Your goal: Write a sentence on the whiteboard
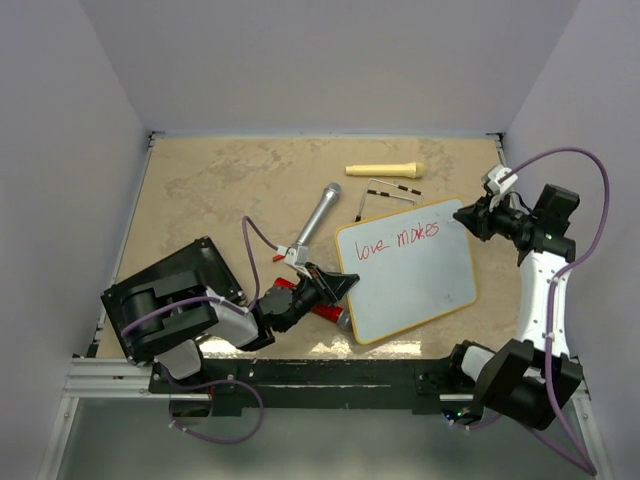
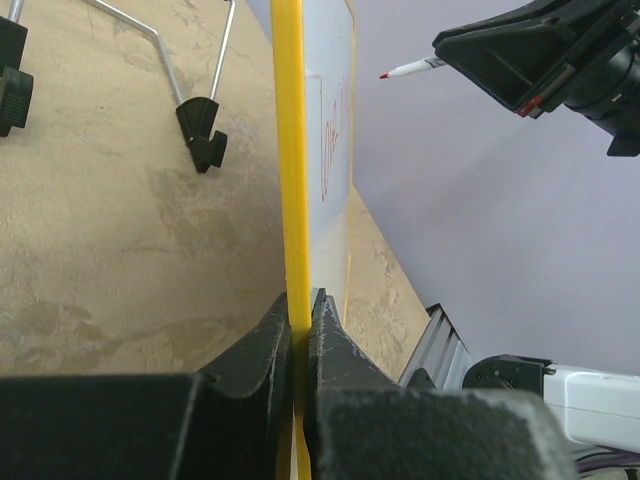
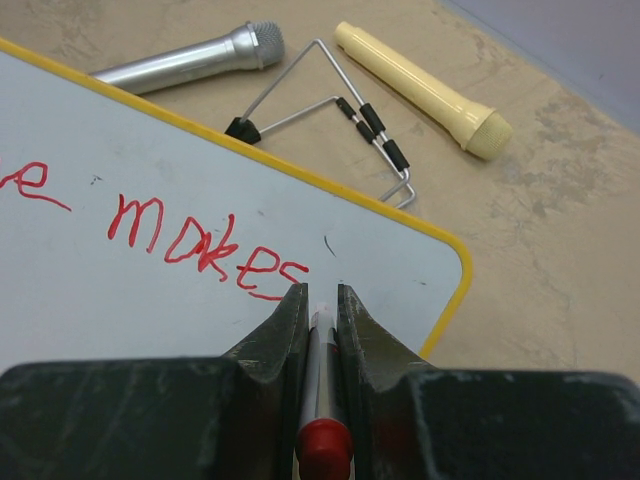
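Note:
The whiteboard (image 1: 415,285) is held tilted above the table, right of the middle, white with a yellow frame. The sentence (image 1: 398,240) reads "love makes" in red on one line. My left gripper (image 1: 345,283) is shut on the board's left frame edge (image 2: 290,150), with the jaws pinching it (image 2: 300,315). My right gripper (image 1: 463,215) is shut on a red-capped marker (image 3: 322,400) at the board's upper right corner, just past "makes" (image 3: 205,245). In the left wrist view the marker tip (image 2: 400,70) hangs a little off the board's face.
A silver microphone (image 1: 318,215) lies left of the board. A cream handle (image 1: 385,169) and the board's black-tipped wire feet (image 1: 388,192) lie behind it. A black flat box (image 1: 165,285) sits at the left. A red object (image 1: 322,310) lies under my left gripper.

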